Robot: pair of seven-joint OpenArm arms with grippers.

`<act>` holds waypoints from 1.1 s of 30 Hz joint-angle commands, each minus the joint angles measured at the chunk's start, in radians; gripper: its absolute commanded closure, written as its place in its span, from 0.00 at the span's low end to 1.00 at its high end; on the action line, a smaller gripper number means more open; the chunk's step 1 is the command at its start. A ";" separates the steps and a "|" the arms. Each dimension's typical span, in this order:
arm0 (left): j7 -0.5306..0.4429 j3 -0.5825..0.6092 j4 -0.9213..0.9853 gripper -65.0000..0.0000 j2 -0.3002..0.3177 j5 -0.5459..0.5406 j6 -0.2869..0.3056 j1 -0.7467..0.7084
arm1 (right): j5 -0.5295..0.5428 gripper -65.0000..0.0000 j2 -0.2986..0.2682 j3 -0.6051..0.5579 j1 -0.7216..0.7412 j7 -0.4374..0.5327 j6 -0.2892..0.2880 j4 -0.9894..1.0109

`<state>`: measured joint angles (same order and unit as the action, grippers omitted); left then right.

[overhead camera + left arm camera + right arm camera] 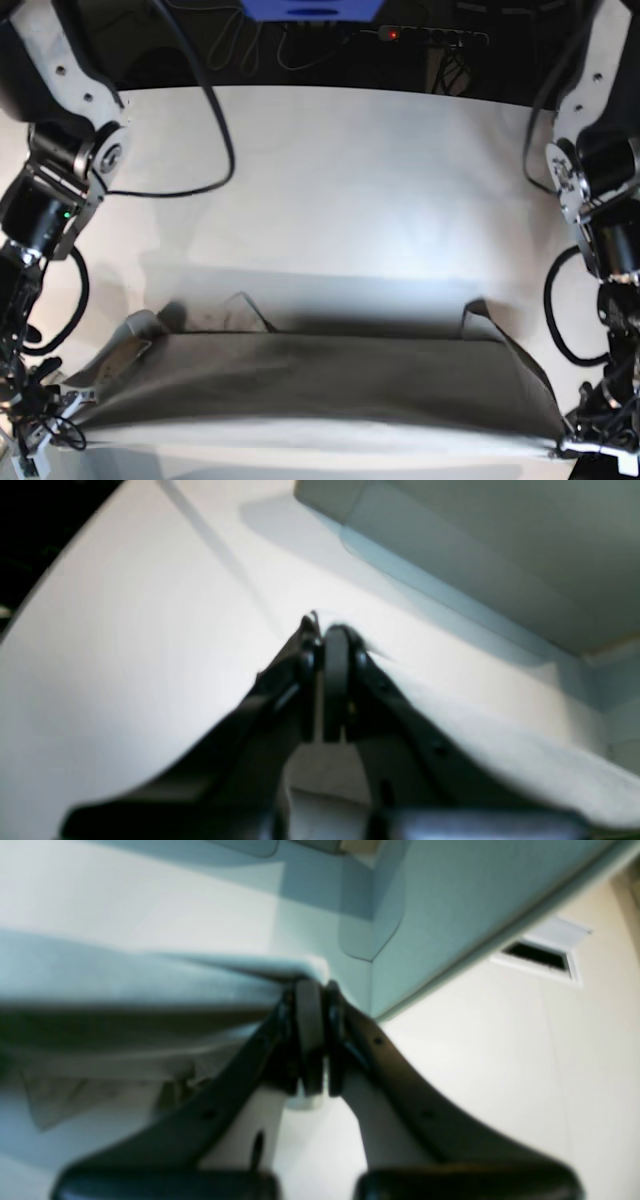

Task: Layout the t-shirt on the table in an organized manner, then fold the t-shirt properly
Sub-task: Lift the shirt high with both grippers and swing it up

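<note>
Both arms hold the shirt (320,385) stretched side to side above the table (330,190). Left jaws (334,635) clenched on one corner, right jaws (314,985) on the other; cloth spans between them, each equally near.

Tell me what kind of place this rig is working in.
Probably a lab or workshop bench, not a home. The t-shirt is stretched over a bare white table between the two arms, with loose black cables and a power strip with a red light along the far edge.
</note>
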<state>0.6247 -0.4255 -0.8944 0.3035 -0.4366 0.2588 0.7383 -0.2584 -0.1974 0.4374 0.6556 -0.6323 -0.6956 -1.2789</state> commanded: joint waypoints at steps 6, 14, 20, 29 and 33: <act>-0.128 0.129 0.090 1.00 0.015 -0.012 0.007 0.235 | 0.005 1.00 -0.029 -0.087 0.206 0.064 -0.003 0.031; -0.164 0.164 0.094 1.00 0.020 -0.012 0.007 0.292 | 0.011 1.00 -0.061 -0.102 0.298 0.065 -0.003 0.034; -0.164 0.155 0.077 1.00 0.029 -0.018 0.007 0.197 | 0.011 1.00 -0.058 -0.094 0.197 0.062 -0.003 -0.025; -0.154 -0.008 -0.121 1.00 0.047 -0.020 0.007 -0.133 | 0.014 1.00 0.029 -0.093 -0.210 0.064 -0.003 -0.368; -0.110 -0.097 -0.237 1.00 0.041 -0.021 0.010 -0.285 | 0.014 1.00 0.075 -0.093 -0.397 0.064 -0.003 -0.519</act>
<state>0.5480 -0.5247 -1.1084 0.3305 -0.4397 0.2588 0.4118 -0.2565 -0.1097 0.3435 0.2180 -0.6048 -0.7029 -1.7756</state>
